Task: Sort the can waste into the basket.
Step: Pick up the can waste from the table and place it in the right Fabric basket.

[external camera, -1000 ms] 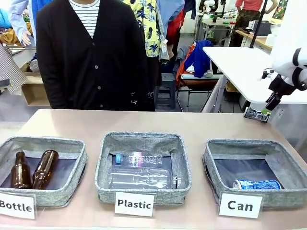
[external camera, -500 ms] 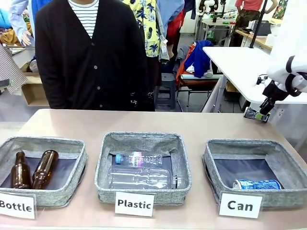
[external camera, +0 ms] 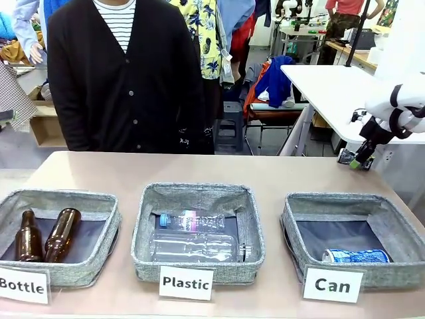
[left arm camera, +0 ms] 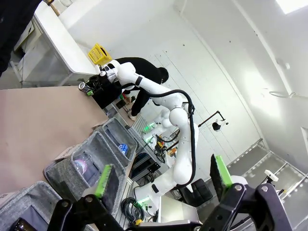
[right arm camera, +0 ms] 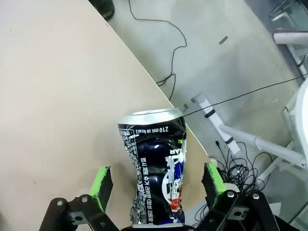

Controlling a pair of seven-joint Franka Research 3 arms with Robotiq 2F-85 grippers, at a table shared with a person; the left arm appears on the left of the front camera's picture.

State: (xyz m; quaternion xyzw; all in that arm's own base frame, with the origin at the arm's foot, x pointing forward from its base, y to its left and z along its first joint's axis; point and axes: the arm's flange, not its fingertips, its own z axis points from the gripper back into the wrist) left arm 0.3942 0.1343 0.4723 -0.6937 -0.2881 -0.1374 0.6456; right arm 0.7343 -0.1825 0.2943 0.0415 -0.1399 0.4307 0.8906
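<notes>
Crushed silver-and-black can point(right arm camera: 155, 168) lies on the worktop point(right arm camera: 53, 106) at its far right edge, long axis running along the right gripper point(right arm camera: 156, 180)'s reach, its top rim pointing away. The green-padded fingers point(right arm camera: 102, 185) stand spread either side of it, not yet touching. A blue can point(external camera: 355, 256) lies on its side in the "Can" basket point(external camera: 352, 203); the left gripper point(left arm camera: 161, 175) is spread wide, holding nothing.

Basket carded "Bottle" point(external camera: 99, 219) at table's left: two brown glass bottles point(external camera: 45, 234) lying side by side; middle basket carded "Plastic" point(external camera: 143, 239): two clear plastic bottles point(external camera: 194, 236); person in dark cardigan point(external camera: 126, 80) stands at far edge.
</notes>
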